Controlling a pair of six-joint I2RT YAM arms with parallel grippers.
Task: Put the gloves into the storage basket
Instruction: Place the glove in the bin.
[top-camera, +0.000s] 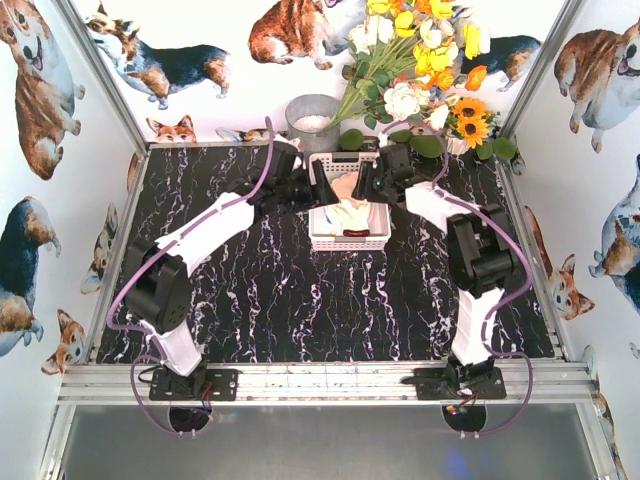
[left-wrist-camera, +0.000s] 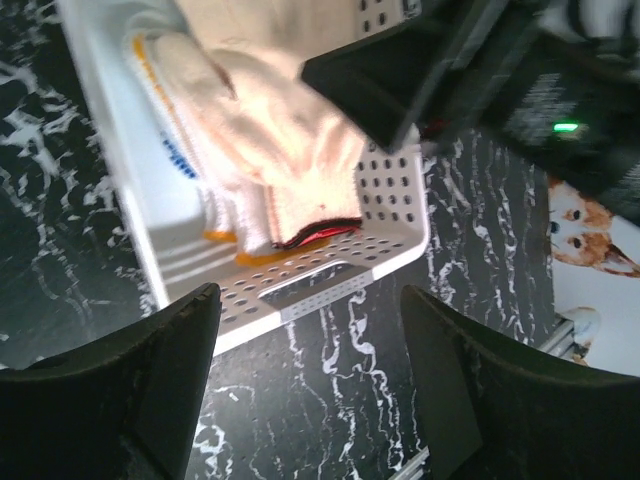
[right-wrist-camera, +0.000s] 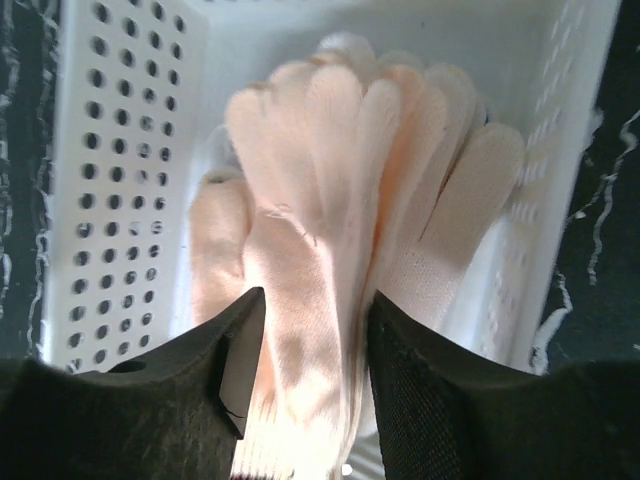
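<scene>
Two arms meet over the storage basket (top-camera: 348, 240), which sits far-centre on the black marbled table (top-camera: 250, 300). L gripper (left-wrist-camera: 310, 305) comes in from the left and R gripper (right-wrist-camera: 308, 310) from the right. Both hang over the basket's far half, close together, w/ the top glove (top-camera: 347, 192) between them.

L gripper: released. Its fingers (left-wrist-camera: 150, 385) are spread wide w/ nothing between them; only the basket rim and table show through the gap. Can't tell if it touches the basket.

R gripper: the top glove runs up between its pads (right-wrist-camera: 440, 400). It fills the gap and looks to touch both sides. Can't tell if it's pinched or let go. The glove's finger end points away from the wrist cam, down into the basket.

Gloves (left-wrist-camera: 270, 140): all the ones in view are inside the basket, piled in layers.
- Cream knit, w/ the top glove draped over the rest.
- One w/ blue dots lies edge-on against a long wall.
- Orange cuffs stick out at the bottom of the pile, by the short wall nearest the left wrist cam.
- A dark red-edged cuff lies just above them.
- In the right wrist view, more cream gloves show either side of the top one, under it.

Basket: upright, perforated walls. Its near short wall has a handle slot.

Beyond the basket, at the far wall: a grey bucket (top-camera: 312, 122) just far-left of it and a bunch of flowers (top-camera: 420, 60) far-right. Neither touches the basket.
</scene>
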